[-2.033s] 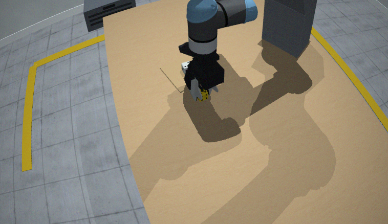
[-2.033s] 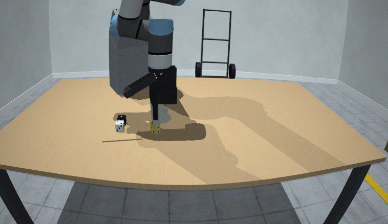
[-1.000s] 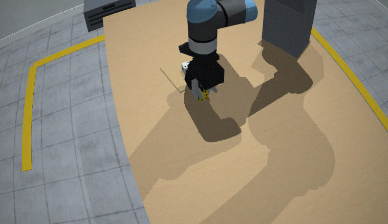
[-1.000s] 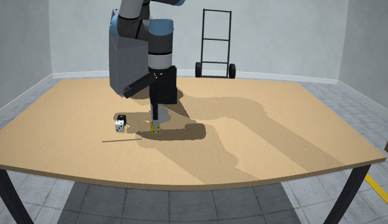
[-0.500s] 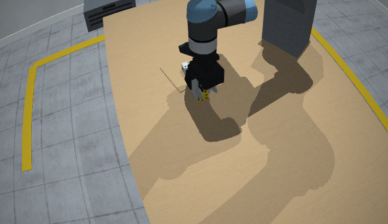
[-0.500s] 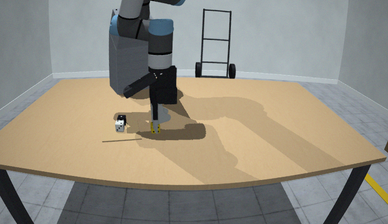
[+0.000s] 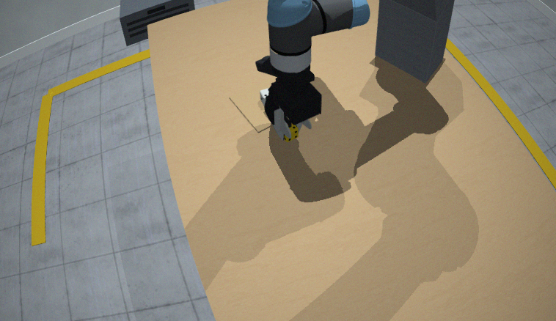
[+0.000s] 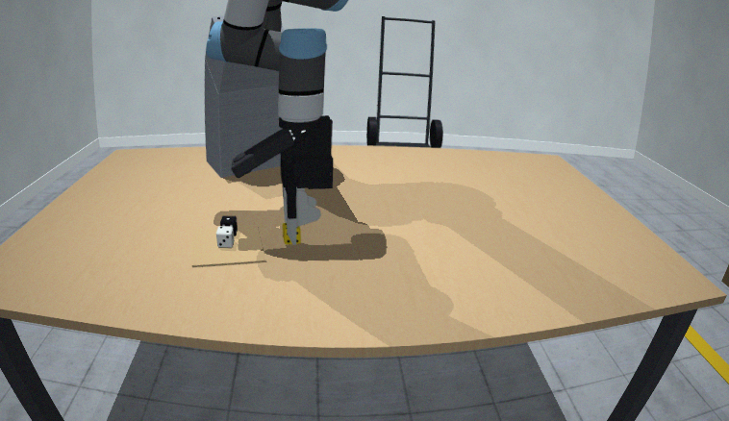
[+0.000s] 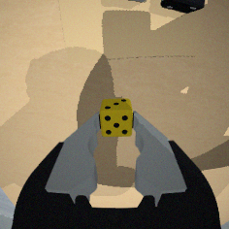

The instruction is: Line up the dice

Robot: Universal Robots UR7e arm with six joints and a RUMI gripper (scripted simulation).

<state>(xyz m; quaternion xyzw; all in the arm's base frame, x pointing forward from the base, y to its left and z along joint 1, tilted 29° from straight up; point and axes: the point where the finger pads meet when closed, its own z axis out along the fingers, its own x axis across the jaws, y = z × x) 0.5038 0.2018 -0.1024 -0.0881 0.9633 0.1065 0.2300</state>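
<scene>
My gripper [image 7: 293,130] [image 8: 292,236] [image 9: 116,113] is shut on the yellow die [image 7: 292,134] [image 8: 286,235] [image 9: 116,125], one finger on either side. Its five-pip face is toward the wrist camera. I cannot tell whether it touches the table. The mat shows only as a thin dark outline [image 7: 243,114] [image 8: 228,263], left of the yellow die in the exterior view. The white die [image 7: 262,92] [image 8: 224,237] and the black die [image 8: 229,219] [image 9: 182,5] stand close together behind its front line in that view. The black die is hidden in the top view.
The tan table [image 7: 328,240] [image 8: 349,314] carries broad arm shadows that partly obscure the outline. The grey robot pedestal [image 7: 409,34] [image 8: 236,121] stands at the back. A grey cabinet [image 7: 158,10] and a hand truck [image 8: 406,74] are beyond the table.
</scene>
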